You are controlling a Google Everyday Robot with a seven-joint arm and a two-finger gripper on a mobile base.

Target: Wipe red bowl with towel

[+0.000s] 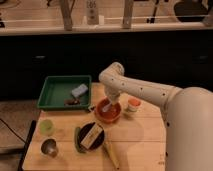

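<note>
The red bowl (108,115) sits near the middle of the wooden table (145,145). A pale towel (105,106) is inside the bowl, under my gripper (108,104). The gripper reaches down into the bowl from the white arm (145,92) that comes in from the right. The gripper holds the towel in the bowl.
A green tray (56,93) with a blue sponge (79,90) stands at the back left. A small orange-lidded jar (132,106) is right of the bowl. A black bowl with a box (90,136), a light green cup (46,126), a metal cup (49,147) and a corn cob (111,154) lie in front.
</note>
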